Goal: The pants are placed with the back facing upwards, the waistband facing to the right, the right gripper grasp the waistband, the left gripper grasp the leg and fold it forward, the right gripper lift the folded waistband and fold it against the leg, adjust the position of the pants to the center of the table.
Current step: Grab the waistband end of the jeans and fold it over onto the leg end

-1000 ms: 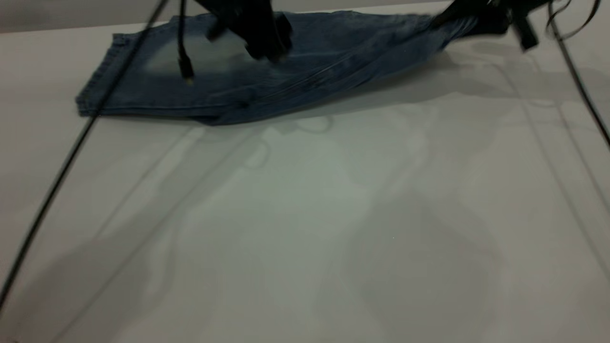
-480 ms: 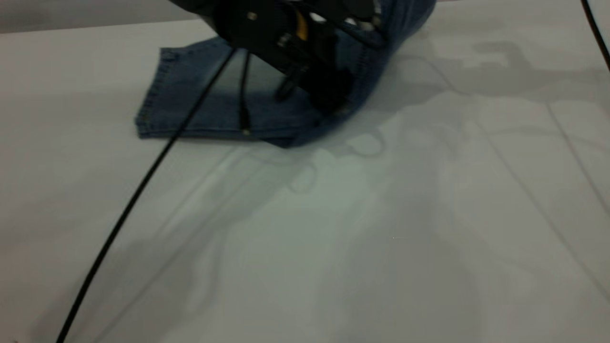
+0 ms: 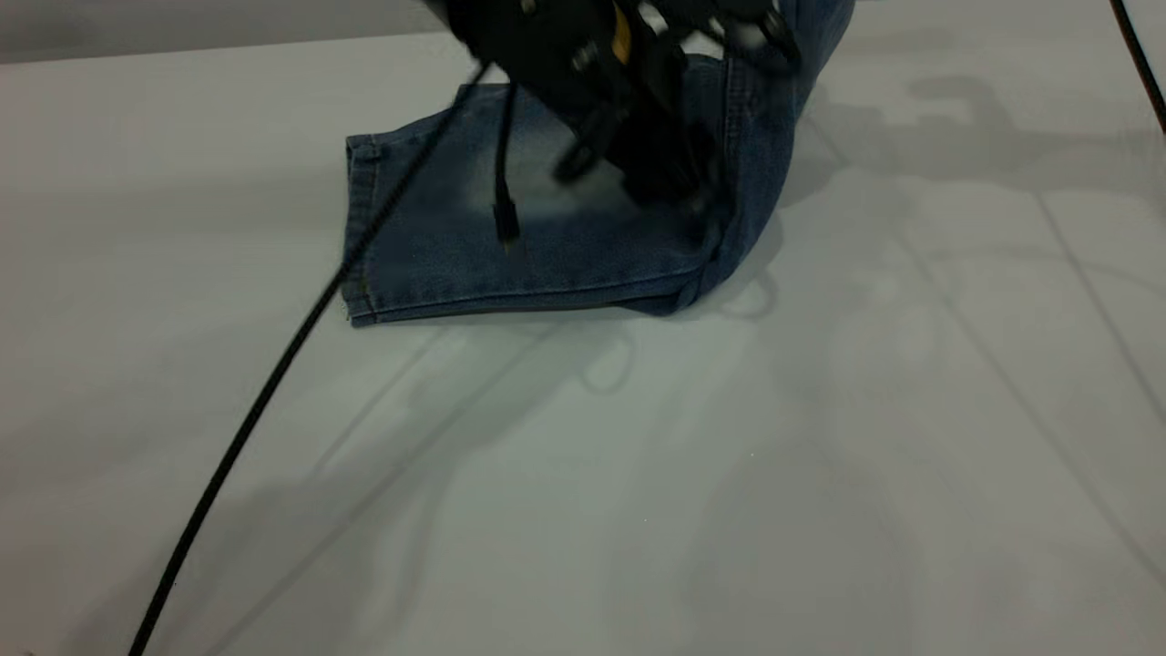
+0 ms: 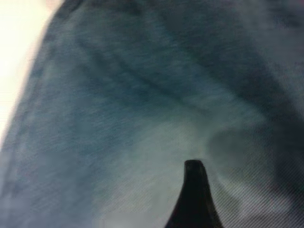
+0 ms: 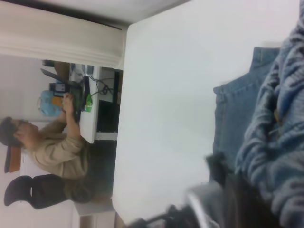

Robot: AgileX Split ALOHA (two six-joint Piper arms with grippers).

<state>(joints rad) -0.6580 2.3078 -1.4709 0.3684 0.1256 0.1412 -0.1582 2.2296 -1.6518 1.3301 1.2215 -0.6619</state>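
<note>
On the far half of a pale white table (image 3: 638,474), a pair of blue denim pants (image 3: 547,237) lies partly folded, the hemmed leg end (image 3: 360,237) flat on the surface toward the exterior view's left while the rest of the garment rises off the table at the right and runs up out of the picture. The left gripper (image 3: 660,187) is down on the flat leg beside the raised fold, its dark finger (image 4: 194,199) against the denim in the left wrist view; how wide its claw stands cannot be told. The right gripper (image 5: 247,199) is bunched in folds of denim in the right wrist view, evidently holding cloth, though its grip cannot be made out for certain. A black cable (image 3: 273,383) slants across the table's left side. In the background, a person (image 5: 52,152) sits at a desk.
</note>
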